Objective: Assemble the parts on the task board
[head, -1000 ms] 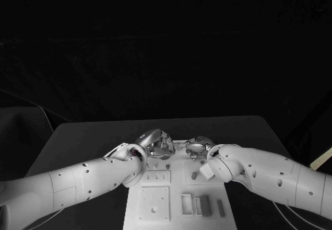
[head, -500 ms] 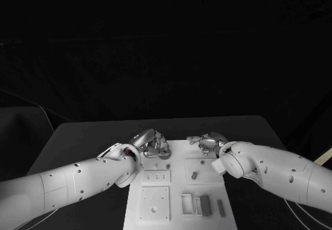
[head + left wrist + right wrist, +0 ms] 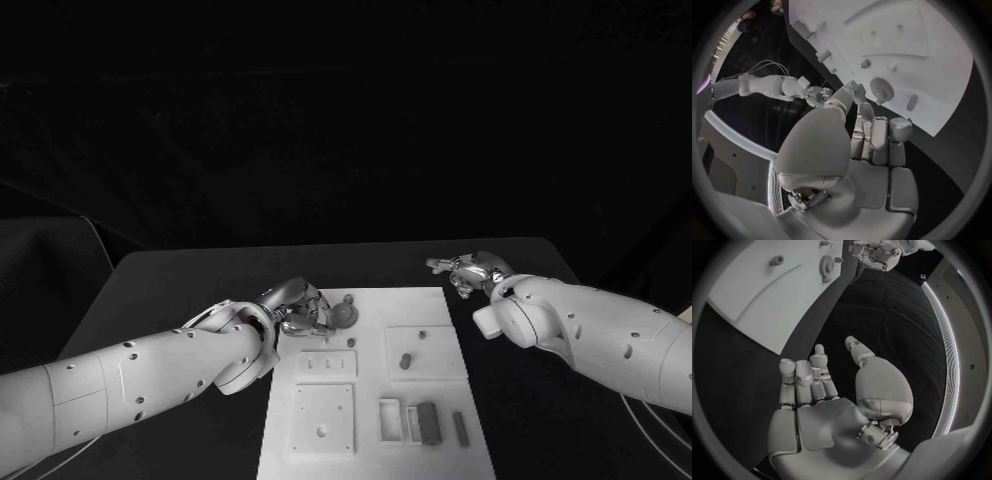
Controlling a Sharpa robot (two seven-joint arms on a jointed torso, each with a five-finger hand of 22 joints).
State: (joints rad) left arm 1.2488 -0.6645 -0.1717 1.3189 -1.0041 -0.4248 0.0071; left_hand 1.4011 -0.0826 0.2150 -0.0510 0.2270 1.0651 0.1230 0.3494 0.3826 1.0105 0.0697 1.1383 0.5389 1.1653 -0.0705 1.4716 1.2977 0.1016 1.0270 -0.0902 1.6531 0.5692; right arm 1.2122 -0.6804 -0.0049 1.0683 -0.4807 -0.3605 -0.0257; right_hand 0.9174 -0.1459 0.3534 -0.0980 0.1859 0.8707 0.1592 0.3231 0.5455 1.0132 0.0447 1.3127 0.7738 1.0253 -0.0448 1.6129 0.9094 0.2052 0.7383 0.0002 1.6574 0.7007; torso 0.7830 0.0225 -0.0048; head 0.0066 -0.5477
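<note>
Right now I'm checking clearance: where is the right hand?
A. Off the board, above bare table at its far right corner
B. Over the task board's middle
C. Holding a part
A: the right hand hangs open above black table beside the task board.

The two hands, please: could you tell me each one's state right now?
Left hand: open, holding nothing.
Right hand: open, holding nothing.

Looks like a robotics lab or test bench: black counter (image 3: pixel 202 280) against dark drapery, white task board (image 3: pixel 378 400) with machined recesses and small parts laid out for trials, two white arms reaching in over it.
</note>
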